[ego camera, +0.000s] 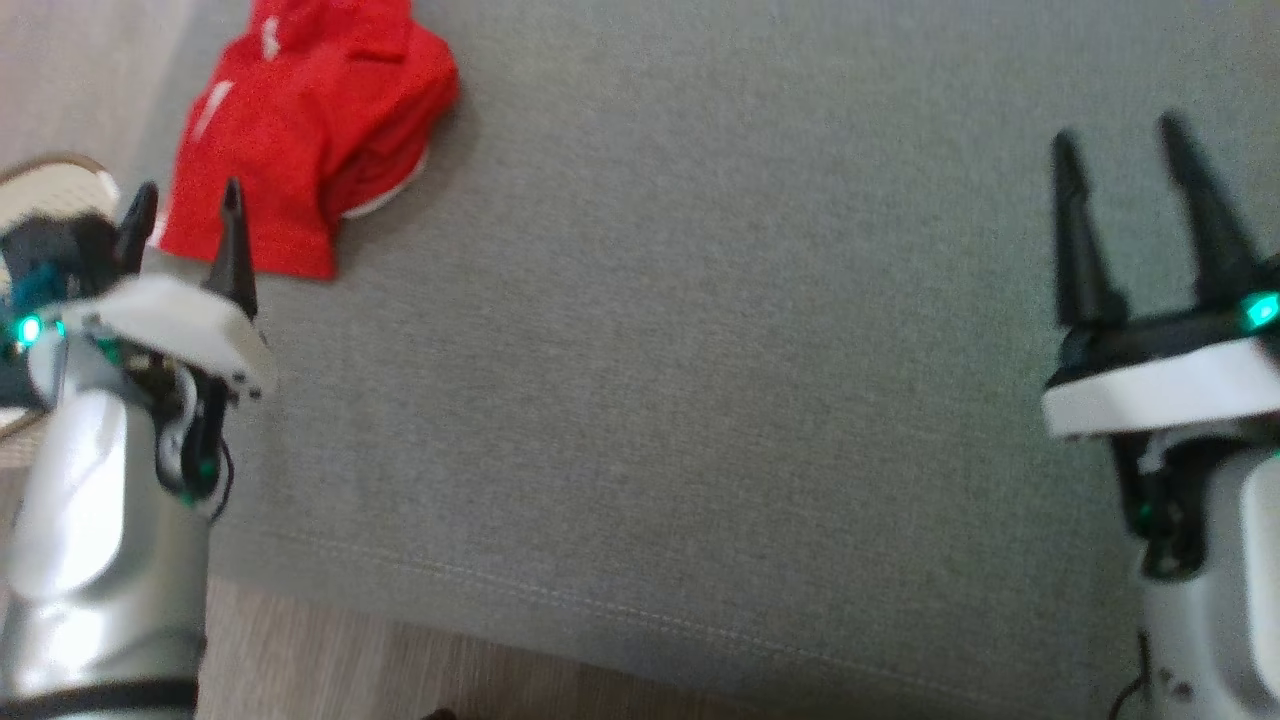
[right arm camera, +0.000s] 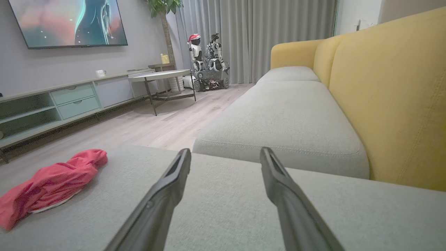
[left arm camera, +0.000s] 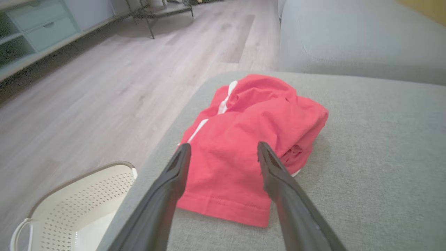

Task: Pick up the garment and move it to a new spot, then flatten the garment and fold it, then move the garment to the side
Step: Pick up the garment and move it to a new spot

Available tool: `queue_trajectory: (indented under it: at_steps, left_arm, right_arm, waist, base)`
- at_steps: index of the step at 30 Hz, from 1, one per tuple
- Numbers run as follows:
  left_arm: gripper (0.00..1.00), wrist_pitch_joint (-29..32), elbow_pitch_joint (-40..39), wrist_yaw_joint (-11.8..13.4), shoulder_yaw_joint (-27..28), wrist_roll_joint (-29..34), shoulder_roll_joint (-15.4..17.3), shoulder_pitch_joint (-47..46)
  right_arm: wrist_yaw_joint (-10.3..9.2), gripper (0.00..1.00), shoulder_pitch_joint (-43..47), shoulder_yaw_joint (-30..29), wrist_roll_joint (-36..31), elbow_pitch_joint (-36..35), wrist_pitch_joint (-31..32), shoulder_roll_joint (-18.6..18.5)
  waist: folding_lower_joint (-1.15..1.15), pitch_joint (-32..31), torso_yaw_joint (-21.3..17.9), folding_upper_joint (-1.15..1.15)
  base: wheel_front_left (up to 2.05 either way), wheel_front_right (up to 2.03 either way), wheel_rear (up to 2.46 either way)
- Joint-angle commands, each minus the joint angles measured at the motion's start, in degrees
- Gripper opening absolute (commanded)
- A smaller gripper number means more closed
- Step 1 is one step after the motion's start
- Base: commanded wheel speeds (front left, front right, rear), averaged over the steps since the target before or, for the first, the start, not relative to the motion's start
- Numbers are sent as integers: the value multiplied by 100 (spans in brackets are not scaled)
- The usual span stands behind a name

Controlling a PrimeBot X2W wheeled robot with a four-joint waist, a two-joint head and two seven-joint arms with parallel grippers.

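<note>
Cushion [ego camera: 700, 350]: garment [ego camera: 300, 130] just beyond left hand [ego camera: 190, 190]

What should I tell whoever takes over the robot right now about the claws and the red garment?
Left claw: open, empty, pointing at the red garment.
Right claw: open, empty, above bare grey cushion.
Garment: crumpled heap at the cushion's left corner.
Not done yet: folding and moving aside.
Left: picking up, moving, flattening, folding, then moving aside.
</note>
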Motion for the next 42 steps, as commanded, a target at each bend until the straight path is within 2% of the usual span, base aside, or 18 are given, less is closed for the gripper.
queue_trajectory:
  at_steps: [1,6,12,16,17,18,25,29,31,35,42]
  left_arm:
    - [100,156,172,-80,142,4,315,-496]
    - [100,457,1092,-129,75,15,479,-1092]
    - [100,462,1925,-56,21,101,629,-1544]
    - [100,421,2522,-113,-47,109,675,-1786]
    - [85,416,2661,-141,-52,84,666,-1832]
    - [2,402,2784,-172,-73,76,663,-1868]
    - [0,-258,3059,-390,-156,-68,600,-1963]
    - [0,-547,2757,-539,-446,-344,341,-1828]
    - [0,-543,2398,-547,-827,-544,231,-1723]
    - [0,-389,1424,-550,-1431,-1035,262,-1488]
    - [0,205,-462,-551,-1993,-1689,165,-1155]
  right_arm:
    - [-4,100,-275,24,-42,-430,123,-84]
    - [-4,100,-373,57,-42,-760,325,-141]
    - [-4,100,-369,179,-48,-866,376,-108]
    - [-4,100,-341,220,-45,-860,357,-85]
    - [-4,100,-336,219,-44,-853,348,-80]
    - [-4,100,-333,221,-43,-841,339,-74]
    - [-4,100,-282,233,43,-596,156,1]
    - [-4,100,-170,221,167,-356,-5,64]
    - [-4,100,-110,207,237,-248,-69,96]
    - [-4,100,55,350,357,-3,-190,153]
    - [-4,100,167,491,560,296,-453,191]
  waist:
    - [0,384,-219,0]
    - [0,598,-386,0]
    - [0,728,-534,0]
    - [0,777,-607,0]
    - [0,779,-618,0]
    - [0,772,-631,0]
    - [0,405,-691,0]
    - [0,2,-682,0]
    - [0,-157,-674,0]
    - [0,-470,-681,0]
    - [0,-821,-895,0]
  base:
    - [0,0,0]
    - [0,0,0]
    - [0,0,0]
    - [0,0,0]
    - [0,0,0]
    - [0,0,0]
    - [0,0,0]
    - [0,0,0]
    - [0,0,0]
    - [0,0,0]
    - [0,0,0]
